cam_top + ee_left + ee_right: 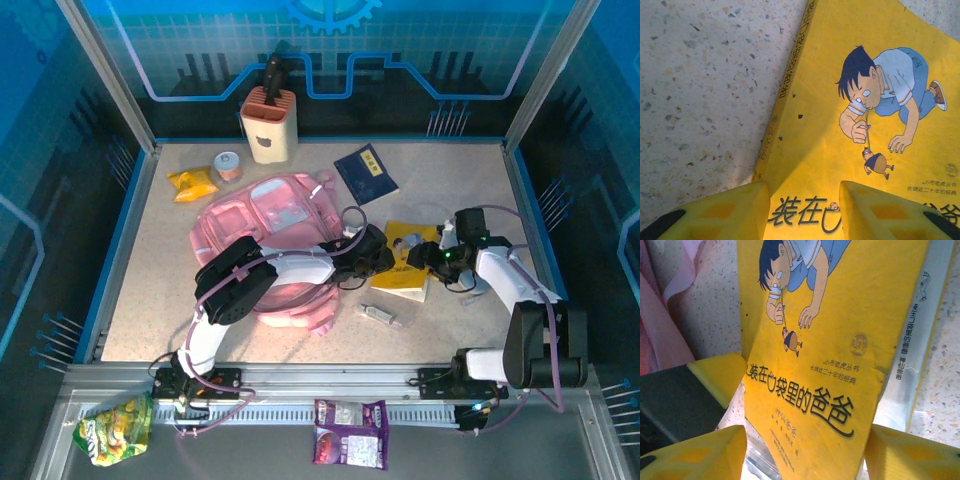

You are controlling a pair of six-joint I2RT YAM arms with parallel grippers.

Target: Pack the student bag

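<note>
Two claws hover at the yellow book point(412, 275), which lies on the surface point(150, 290) at three o'clock from the student bag point(275, 205), and I'd say one should tip up the spine edge so the other can slip a finger underneath. Left claw point(802, 210) is spread over the cover near the spine; right claw point(805, 452) gapes wider across the book's width, neither pinching anything.

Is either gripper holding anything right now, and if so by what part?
Nothing looks clamped. The left gripper and right gripper both stand open over the yellow book, fingers apart, approaching from opposite sides. Whether they touch it cannot be told.
</note>
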